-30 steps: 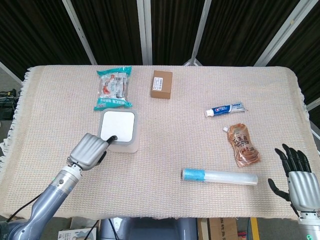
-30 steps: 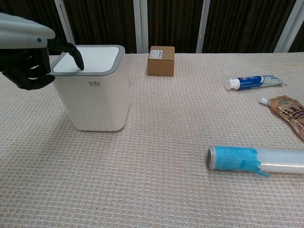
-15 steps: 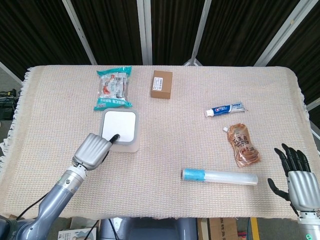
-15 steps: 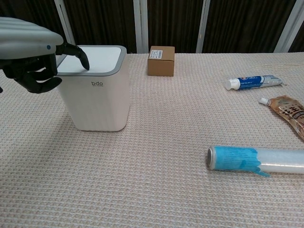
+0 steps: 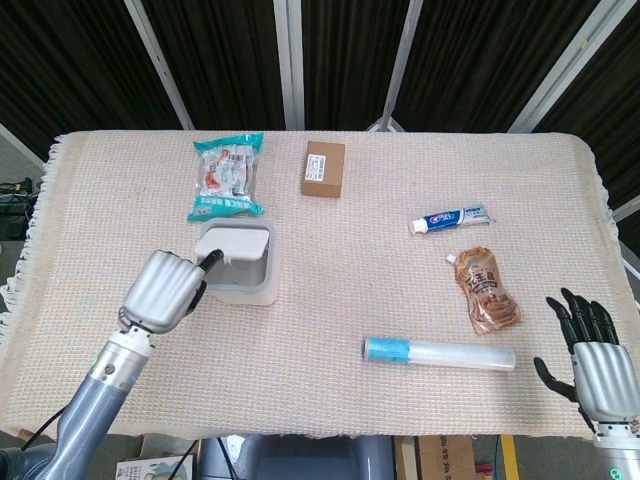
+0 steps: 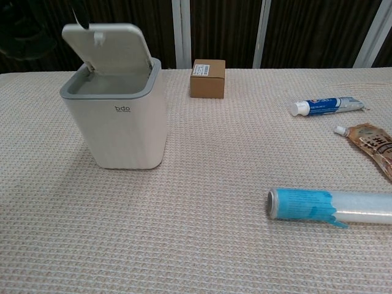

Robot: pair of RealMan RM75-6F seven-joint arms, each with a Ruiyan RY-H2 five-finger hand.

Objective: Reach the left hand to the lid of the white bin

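Observation:
The white bin (image 5: 243, 282) (image 6: 116, 125) stands at the table's left. Its lid (image 5: 235, 243) (image 6: 110, 50) is tilted up and open, hinged at the far side. My left hand (image 5: 164, 288) is just left of the bin, fingers curled in, with one dark fingertip (image 5: 213, 258) stretched out against the lid's left edge. The chest view shows only that fingertip (image 6: 79, 16) at the lid's upper left corner; the hand itself is lost against the dark background. My right hand (image 5: 588, 352) hangs off the table's front right corner, fingers spread, holding nothing.
A teal snack packet (image 5: 226, 177) lies behind the bin. A brown box (image 5: 324, 168) (image 6: 207, 78) sits at the back centre. On the right lie a toothpaste tube (image 5: 450, 219) (image 6: 327, 105), a brown pouch (image 5: 487, 290) and a clear roll with a blue end (image 5: 440, 352) (image 6: 327, 205).
The bin's lid, flat and closed before, has swung up open. My left hand has drawn back to the left, its fingertip now at the raised lid's edge. The right hand is still.

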